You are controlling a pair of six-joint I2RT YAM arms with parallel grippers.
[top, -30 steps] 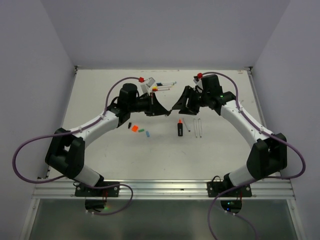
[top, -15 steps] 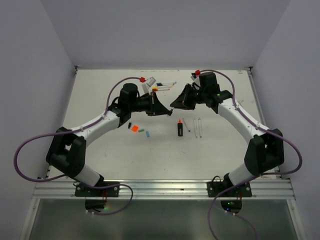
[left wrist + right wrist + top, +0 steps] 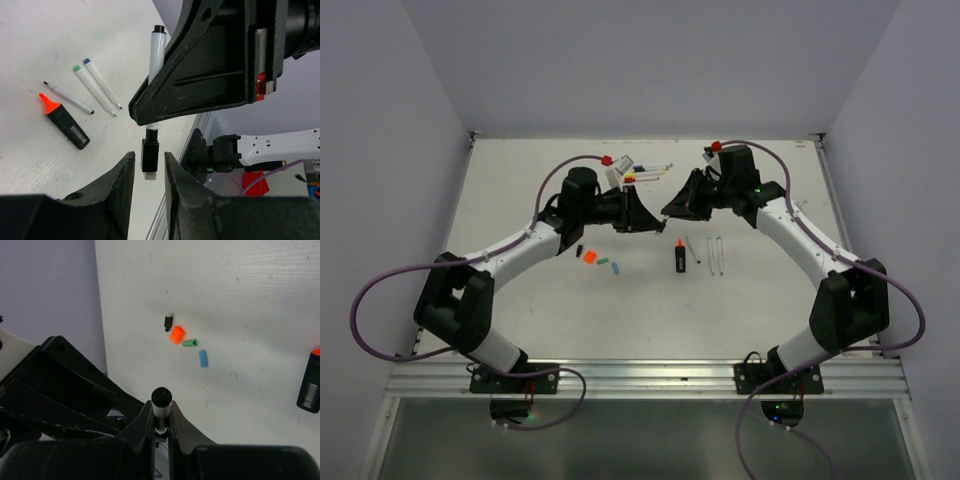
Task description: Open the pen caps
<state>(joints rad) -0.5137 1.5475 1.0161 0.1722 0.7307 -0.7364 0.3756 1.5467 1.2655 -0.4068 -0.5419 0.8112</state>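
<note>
Your right arm's fingers are clamped on a pen, holding it up off the worktop so the other arm can get at the black cap on its end. The left arm's fingers sit narrowly parted either side of that cap, not squeezing it as far as I can see. I can't tell if it's fully off. The loose caps lie on the plain white worktop, with pale lilac walls all round.
</note>
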